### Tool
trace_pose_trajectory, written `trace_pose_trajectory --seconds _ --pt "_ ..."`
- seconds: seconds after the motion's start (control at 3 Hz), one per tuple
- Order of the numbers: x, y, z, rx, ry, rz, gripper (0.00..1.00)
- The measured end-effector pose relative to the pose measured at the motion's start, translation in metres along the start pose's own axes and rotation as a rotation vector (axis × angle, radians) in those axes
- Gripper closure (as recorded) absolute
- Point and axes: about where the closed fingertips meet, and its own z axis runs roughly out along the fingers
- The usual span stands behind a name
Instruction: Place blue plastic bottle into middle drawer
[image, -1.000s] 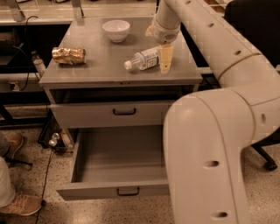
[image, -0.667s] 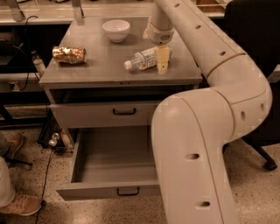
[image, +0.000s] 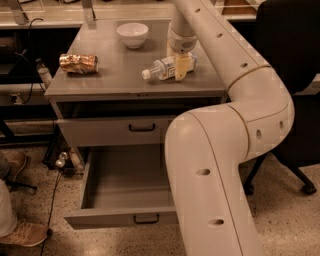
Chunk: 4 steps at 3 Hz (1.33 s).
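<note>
Upper centre of the frame, the gripper (image: 182, 67) sits over the blue plastic bottle (image: 161, 69) lying on the cabinet top (image: 115, 70); whether it grips cannot be told. Lower centre, the middle drawer (image: 115, 219) stands open, its grey floor showing.

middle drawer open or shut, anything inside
Open and empty: the middle drawer is pulled out, bare where visible. The blue plastic bottle lies on the cabinet top, claw at it.

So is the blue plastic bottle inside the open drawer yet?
No, the blue plastic bottle lies on its side on the cabinet top, with the gripper down at it, and the middle drawer stands open below.
</note>
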Motion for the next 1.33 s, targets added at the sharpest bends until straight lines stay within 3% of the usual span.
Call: trace_pose_trajectory --seconds 0.33,1.0,1.33 --pt "0.008 0.002 -0.005 0.007 -0.023 0.041 0.61" --pt "0.032 0.039 -0.069 0.027 -0.166 0.176 1.0" --pt "0.03 0.074 -0.104 -0.023 -0.19 0.218 1.0"
